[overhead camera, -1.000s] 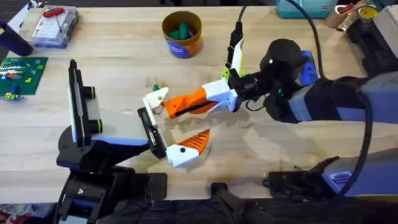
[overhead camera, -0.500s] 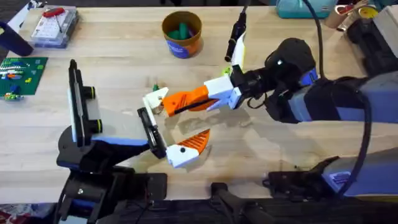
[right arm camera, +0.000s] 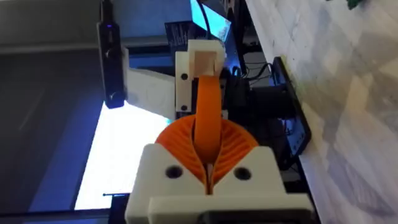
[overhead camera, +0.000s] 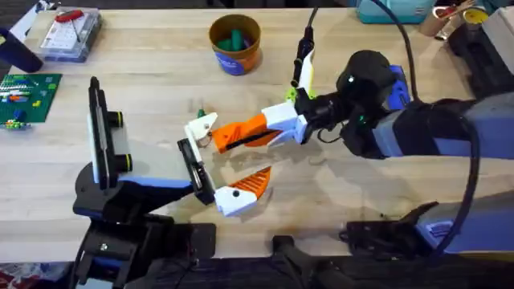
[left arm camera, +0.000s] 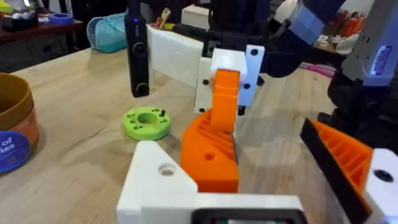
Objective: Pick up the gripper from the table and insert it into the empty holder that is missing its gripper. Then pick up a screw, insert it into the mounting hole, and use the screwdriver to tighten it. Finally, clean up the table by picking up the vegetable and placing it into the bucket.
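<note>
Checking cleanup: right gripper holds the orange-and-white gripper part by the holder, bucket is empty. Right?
No: the bucket is not empty; the overhead view shows green items in it. The right gripper does hold the orange-and-white gripper part by the holder.

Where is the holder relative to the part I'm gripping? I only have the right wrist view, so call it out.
Observer: In the overhead view, the right gripper has its jaws shut on the spare gripper. The part's white end is close beside the far end of the holder. I can't tell whether they touch.
Operator: Now tell me what's in the bucket.
Observer: The bucket stands near the table's far edge, with something green inside it.
</note>
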`<action>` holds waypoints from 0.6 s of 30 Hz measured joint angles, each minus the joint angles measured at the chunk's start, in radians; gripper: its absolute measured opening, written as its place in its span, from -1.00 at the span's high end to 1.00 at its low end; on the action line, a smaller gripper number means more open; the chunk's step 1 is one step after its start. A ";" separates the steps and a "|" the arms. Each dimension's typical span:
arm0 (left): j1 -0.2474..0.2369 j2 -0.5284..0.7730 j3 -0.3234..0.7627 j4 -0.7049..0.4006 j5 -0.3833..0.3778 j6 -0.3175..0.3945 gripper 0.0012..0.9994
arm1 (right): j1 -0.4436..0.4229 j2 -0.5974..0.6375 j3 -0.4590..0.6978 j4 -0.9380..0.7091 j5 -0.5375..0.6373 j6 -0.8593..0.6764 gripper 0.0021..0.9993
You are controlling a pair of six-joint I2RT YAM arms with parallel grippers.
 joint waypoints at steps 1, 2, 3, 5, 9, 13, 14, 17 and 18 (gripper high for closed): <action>0.000 0.000 0.000 0.000 0.000 0.000 -0.98 | 0.000 0.000 0.000 0.006 0.002 -0.003 0.97; 0.000 0.000 0.000 0.000 0.000 0.000 -0.98 | 0.000 0.000 0.000 0.020 0.002 -0.005 0.97; 0.000 0.000 0.000 0.000 0.000 0.000 -0.98 | 0.000 0.000 0.000 0.039 0.003 -0.008 0.97; 0.000 0.000 0.000 0.003 -0.001 0.000 -0.98 | 0.000 0.000 0.000 0.067 0.005 -0.014 0.98; 0.000 0.000 0.000 -0.003 -0.001 0.000 -0.98 | 0.000 0.000 0.000 0.078 0.006 -0.019 0.97; 0.000 0.000 0.000 -0.003 -0.004 0.000 -0.98 | 0.000 0.000 0.000 0.078 0.013 -0.019 0.97; 0.000 0.000 0.000 -0.003 -0.004 0.000 -0.98 | 0.000 0.000 0.000 0.079 0.015 -0.019 0.97; 0.000 0.000 0.000 -0.003 -0.007 0.000 -0.98 | 0.000 0.000 0.000 0.058 0.017 -0.020 0.97; 0.000 0.000 0.000 -0.003 -0.007 0.000 -0.98 | 0.000 0.000 0.000 0.037 0.017 -0.021 0.98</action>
